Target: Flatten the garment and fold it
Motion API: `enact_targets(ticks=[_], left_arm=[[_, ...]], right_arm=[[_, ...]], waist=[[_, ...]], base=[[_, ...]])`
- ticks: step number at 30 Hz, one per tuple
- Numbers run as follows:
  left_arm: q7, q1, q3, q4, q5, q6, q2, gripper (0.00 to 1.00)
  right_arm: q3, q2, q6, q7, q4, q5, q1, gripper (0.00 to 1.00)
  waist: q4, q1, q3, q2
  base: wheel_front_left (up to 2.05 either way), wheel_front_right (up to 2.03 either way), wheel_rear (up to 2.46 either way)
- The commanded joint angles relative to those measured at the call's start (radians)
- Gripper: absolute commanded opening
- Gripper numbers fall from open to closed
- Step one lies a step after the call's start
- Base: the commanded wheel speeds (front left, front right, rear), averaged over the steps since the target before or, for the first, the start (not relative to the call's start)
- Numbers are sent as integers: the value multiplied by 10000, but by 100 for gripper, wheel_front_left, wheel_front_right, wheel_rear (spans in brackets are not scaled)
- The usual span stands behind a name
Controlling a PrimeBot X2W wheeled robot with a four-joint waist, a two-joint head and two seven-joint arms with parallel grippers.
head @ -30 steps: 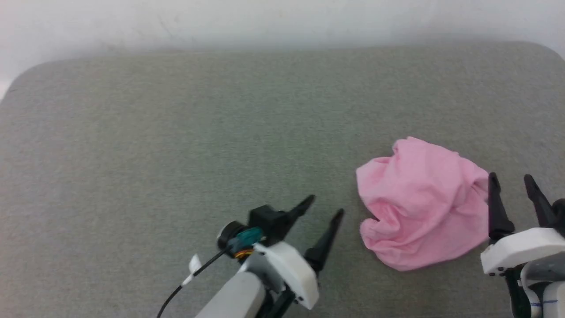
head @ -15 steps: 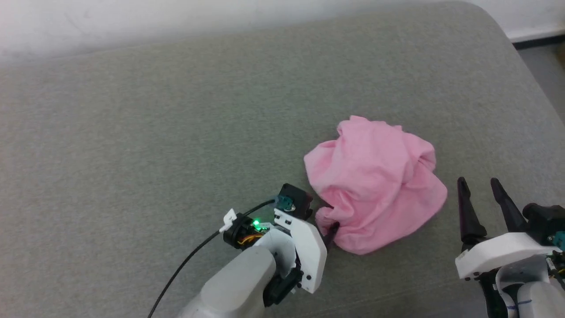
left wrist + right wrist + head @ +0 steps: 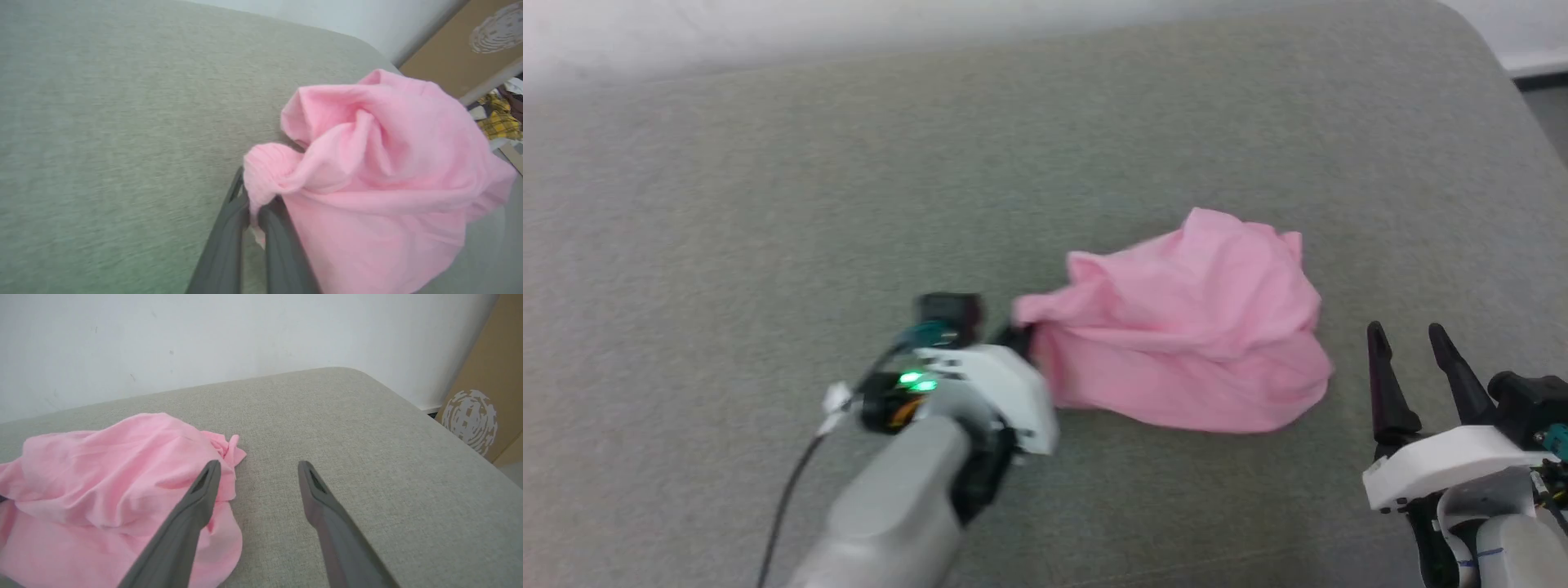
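The garment (image 3: 1192,327) is a crumpled light pink heap on the grey-green cushioned surface, right of centre in the head view. My left gripper (image 3: 1018,335) is shut on the garment's left edge, which is drawn out into a point towards it. In the left wrist view the fingers (image 3: 229,228) pinch a bunched pink fold of the garment (image 3: 380,163). My right gripper (image 3: 1406,339) stands open just right of the heap, not touching it. The right wrist view shows its spread fingers (image 3: 196,510) beside the garment (image 3: 106,473).
The cushioned surface (image 3: 768,188) ends in a rounded far right corner (image 3: 1478,41) against a white wall. Beyond that edge stands a brown cardboard box (image 3: 486,396). Yellow checked cloth (image 3: 500,118) lies off the surface in the left wrist view.
My left gripper went from open beside the garment to shut on its left edge, then pulled that edge leftwards, stretching the heap. The head camera has also shifted. The right gripper stays open.
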State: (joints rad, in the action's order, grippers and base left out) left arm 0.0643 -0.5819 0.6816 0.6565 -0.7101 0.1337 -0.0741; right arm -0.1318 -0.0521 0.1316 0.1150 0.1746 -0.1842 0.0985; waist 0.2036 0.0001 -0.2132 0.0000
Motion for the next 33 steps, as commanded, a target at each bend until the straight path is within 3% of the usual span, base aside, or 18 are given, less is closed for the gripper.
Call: enact_targets(ticks=[1, 10, 14, 15, 16, 17, 22, 26, 33], left_arm=[[334, 312, -399, -111, -219, 243, -348, 0], [1065, 1881, -2252, -984, -1035, 1740, -1898, 0], [995, 2538, -2662, -1276, -1326, 2246, -2142, 0], [1017, 2660, -2710, -1394, -1402, 2224, -2138, 22], [1069, 2774, -2726, -1551, -1474, 2108, -2113, 78], [1167, 2890, -2774, -1727, -1569, 1972, -2065, 100], [1797, 3479, -2995, -2608, -1465, 1367, -2048, 100], [1962, 3844, -3567, -3600, -523, 1133, -2006, 100], [1971, 4493, -5159, -5230, 1699, 551, -913, 100]], right_arm=[[10, 18, -9, -19, -71, 68, 44, 100], [268, 18, -9, -402, -396, 225, -143, 100], [503, 18, -9, -623, -516, 268, -239, 100], [628, 18, -9, -695, -552, 297, -275, 100], [766, 18, -9, -767, -597, 316, -317, 100], [902, 18, -9, -837, -649, 308, -363, 100], [2262, 18, -9, -1647, -999, 166, -660, 100], [3491, -184, -9, -2879, -1144, 79, -900, 100], [3981, -338, -9, -4676, -792, 372, -723, 100]], waist=[[-746, -1, 398, 0], [-1955, -1, 786, 0], [-2264, -1, 854, 0], [-2321, -1, 877, 0], [-2366, -1, 904, 0], [-2408, -1, 932, 0], [-2549, -1, 1013, 0], [-2715, -1, 958, 0], [-3008, -1, 595, 0]], base=[[0, 0, 0], [0, 0, 0], [0, 0, 0], [0, 0, 0], [0, 0, 0], [0, 0, 0], [0, 0, 0], [0, 0, 0], [0, 0, 0]])
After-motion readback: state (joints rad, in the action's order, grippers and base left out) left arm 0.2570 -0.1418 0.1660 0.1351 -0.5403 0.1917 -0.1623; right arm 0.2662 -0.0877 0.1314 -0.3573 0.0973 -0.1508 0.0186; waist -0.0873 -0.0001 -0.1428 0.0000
